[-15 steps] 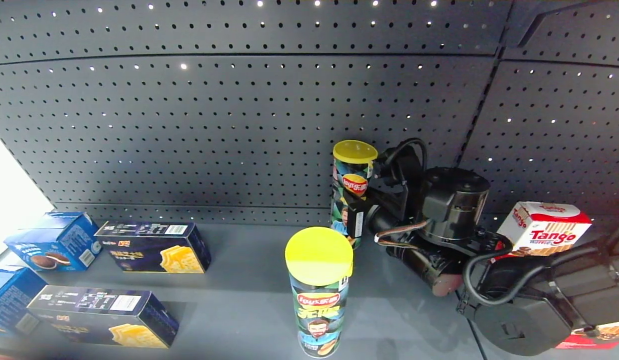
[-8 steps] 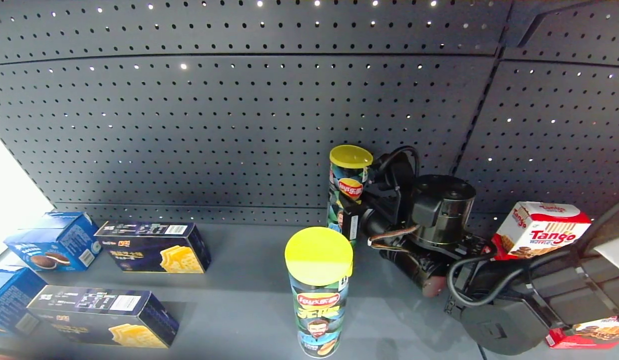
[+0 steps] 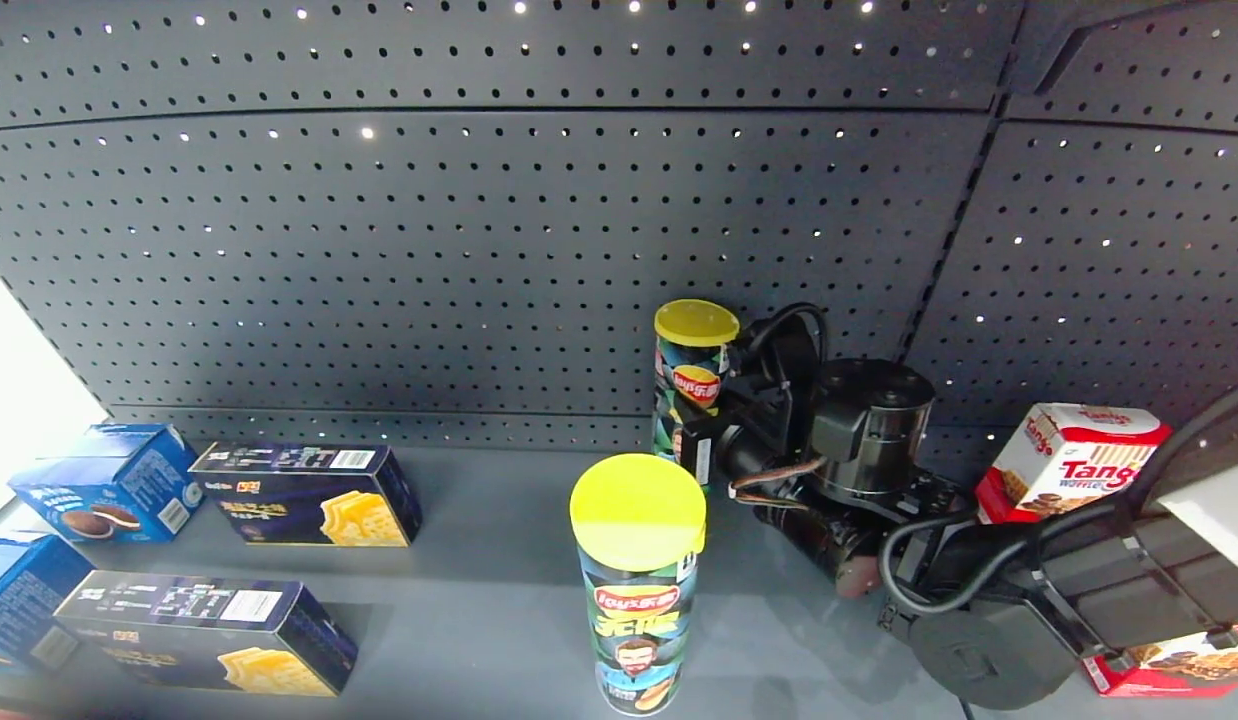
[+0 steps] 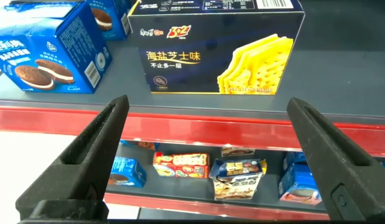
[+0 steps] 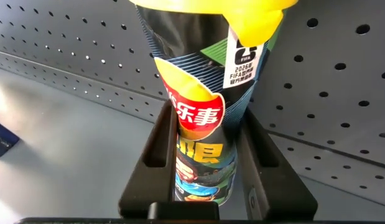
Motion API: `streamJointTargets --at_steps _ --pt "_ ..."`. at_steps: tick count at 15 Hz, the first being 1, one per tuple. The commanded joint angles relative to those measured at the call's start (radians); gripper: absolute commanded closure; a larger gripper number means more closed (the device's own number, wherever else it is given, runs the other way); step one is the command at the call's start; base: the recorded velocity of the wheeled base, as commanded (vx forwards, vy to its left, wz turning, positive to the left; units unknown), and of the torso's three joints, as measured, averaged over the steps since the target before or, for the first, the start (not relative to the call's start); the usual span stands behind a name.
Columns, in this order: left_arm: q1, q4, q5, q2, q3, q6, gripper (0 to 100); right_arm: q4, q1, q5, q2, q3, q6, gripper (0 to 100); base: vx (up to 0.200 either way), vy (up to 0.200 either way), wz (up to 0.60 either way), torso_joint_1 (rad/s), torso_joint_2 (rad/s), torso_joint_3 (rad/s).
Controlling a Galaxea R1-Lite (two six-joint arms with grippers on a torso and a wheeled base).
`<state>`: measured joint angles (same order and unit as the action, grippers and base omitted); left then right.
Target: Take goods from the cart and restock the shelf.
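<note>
A tall chip can with a yellow lid (image 3: 691, 385) stands upright close to the pegboard back wall, with my right gripper (image 3: 701, 440) shut on its lower half from the right. In the right wrist view both black fingers (image 5: 160, 146) press the can (image 5: 201, 106) on either side. I cannot tell whether its base touches the shelf. A second, matching chip can (image 3: 637, 585) stands free in front of it on the grey shelf (image 3: 479, 600). My left gripper (image 4: 208, 168) hangs open in front of the red shelf edge (image 4: 192, 121), holding nothing.
Two dark cracker boxes (image 3: 309, 495) (image 3: 209, 630) and blue cookie boxes (image 3: 109, 480) lie on the shelf's left. A wafer box (image 3: 1079, 460) and a red box (image 3: 1169, 660) sit to the right behind my right arm. A lower shelf holds more goods (image 4: 236, 174).
My right gripper has carried the held chip can a little left and lower, toward the back wall. The front can and boxes have not moved.
</note>
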<state>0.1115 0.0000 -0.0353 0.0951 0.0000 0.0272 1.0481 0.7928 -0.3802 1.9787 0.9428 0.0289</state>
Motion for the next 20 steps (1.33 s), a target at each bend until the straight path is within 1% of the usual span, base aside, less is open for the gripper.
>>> streamJointTargets --at_steps 1,2,6,11,12,13,15,17,20 --pt "0.0 0.0 0.0 0.002 0.0 0.0 0 -0.002 0.0 0.0 0.002 -0.001 0.0 100 0.0 0.0 0.0 0.0 0.0 0.0" --pt "0.0 0.0 0.0 0.002 0.0 0.0 0 -0.002 0.0 0.0 0.002 -0.006 -0.001 0 0.0 0.0 0.0 0.0 0.0 0.0" --pt "0.0 0.0 0.0 0.002 0.0 0.0 0 -0.008 0.003 -0.002 -0.021 -0.022 -0.004 0 0.0 0.0 0.0 0.0 0.0 0.0" --pt "0.0 0.0 0.0 0.002 0.0 0.0 0 -0.005 0.008 -0.002 -0.135 -0.188 -0.006 0 0.0 0.0 0.0 0.0 0.0 0.0" --pt "0.0 0.0 0.0 0.002 0.0 0.0 0 -0.005 0.008 -0.002 -0.138 -0.19 -0.006 0 0.0 0.0 0.0 0.0 0.0 0.0" --pt "0.0 0.0 0.0 0.002 0.0 0.0 0 -0.005 0.008 -0.002 -0.198 -0.266 -0.011 0 0.0 0.0 0.0 0.0 0.0 0.0" --pt "0.0 0.0 0.0 0.002 0.0 0.0 0 -0.011 0.002 -0.005 -0.258 -0.338 -0.011 0 0.0 0.0 0.0 0.0 0.0 0.0" --pt "0.0 0.0 0.0 0.002 0.0 0.0 0 -0.014 -0.018 -0.011 -0.294 -0.374 -0.011 0 0.0 0.0 0.0 0.0 0.0 0.0" --pt "0.0 0.0 0.0 0.002 0.0 0.0 0 -0.019 -0.046 -0.014 -0.316 -0.378 -0.011 0 0.0 0.0 0.0 0.0 0.0 0.0"
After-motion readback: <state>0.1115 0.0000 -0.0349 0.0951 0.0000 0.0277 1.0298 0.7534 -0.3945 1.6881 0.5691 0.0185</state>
